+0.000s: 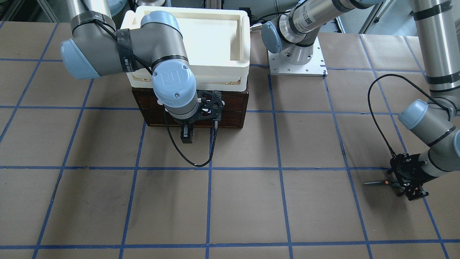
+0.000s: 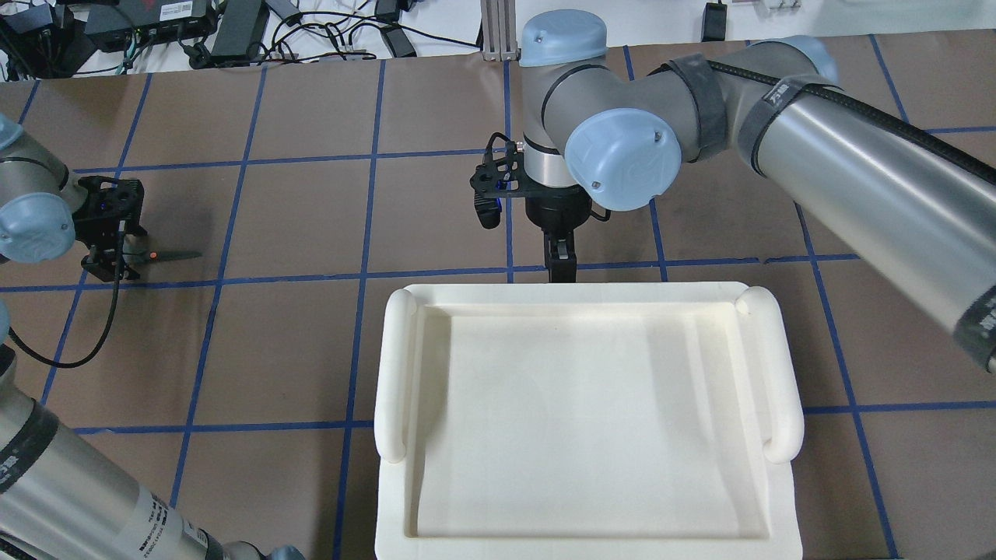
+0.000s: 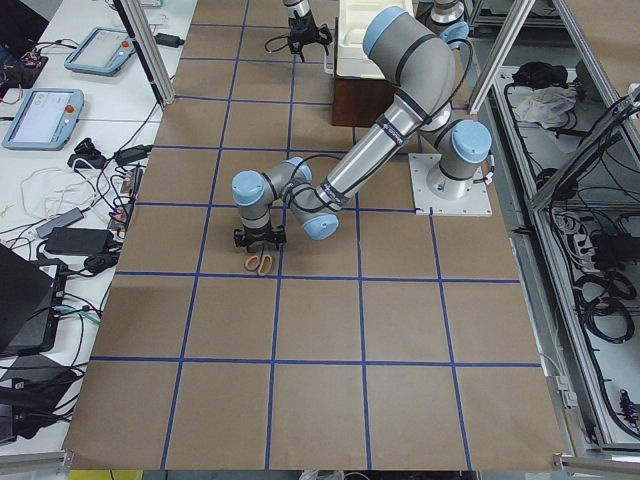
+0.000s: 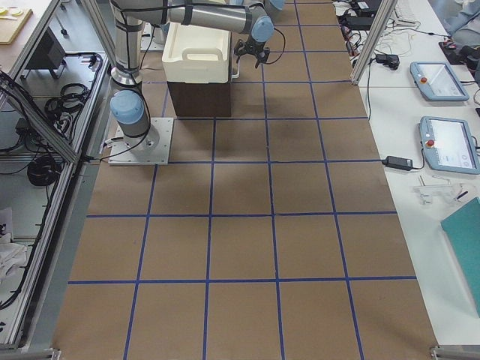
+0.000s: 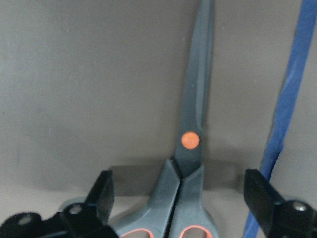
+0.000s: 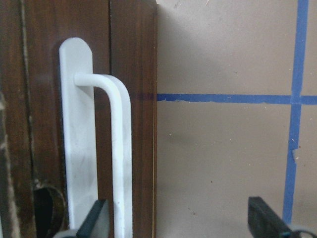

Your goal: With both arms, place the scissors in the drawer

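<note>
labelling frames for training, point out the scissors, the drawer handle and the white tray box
scissors (image 5: 190, 141), left wrist view, on the orange pivot dot
drawer handle (image 6: 121, 148), right wrist view, on the white bar
white tray box (image 2: 393, 373), overhead view, on its left raised rim

Matt brown paper, ruled with blue tape (image 1: 208, 216), covers the worktop (image 1: 244, 201) beneath me. The scissors (image 5: 190, 124) have matt dark-grey blades and a smooth orange pivot dot. My left fingers (image 5: 101, 191) are matt black. The drawer (image 6: 133, 74) front is dark, lightly glossy wood, with a smooth white handle (image 6: 121, 129). The white box (image 2: 393, 373) looks matt and faintly grainy. My right arm (image 2: 856, 179) is satin silver metal.
</note>
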You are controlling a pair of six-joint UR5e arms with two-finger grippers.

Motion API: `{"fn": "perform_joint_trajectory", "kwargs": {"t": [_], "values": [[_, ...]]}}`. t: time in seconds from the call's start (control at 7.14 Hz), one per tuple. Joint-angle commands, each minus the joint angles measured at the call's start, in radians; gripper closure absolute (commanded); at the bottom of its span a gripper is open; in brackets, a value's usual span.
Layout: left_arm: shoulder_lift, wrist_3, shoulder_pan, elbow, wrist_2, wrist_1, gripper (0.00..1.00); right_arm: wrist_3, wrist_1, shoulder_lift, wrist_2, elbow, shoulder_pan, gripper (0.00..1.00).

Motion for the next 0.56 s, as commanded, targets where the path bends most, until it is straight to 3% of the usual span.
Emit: {"fn": "perform_joint_trajectory", "kwargs": {"t": [0.0,0.42], "values": [[0.001,0.002,-0.001,0.001,0.004,0.001,1.00,0.024,0.001,0.000,-0.002,0.003,0.002,0.00],[0.014,0.049,-0.001,0.018,-0.004,-0.011,1.00,0.025,0.005,0.002,-0.002,0.009,0.002,0.00]]}}
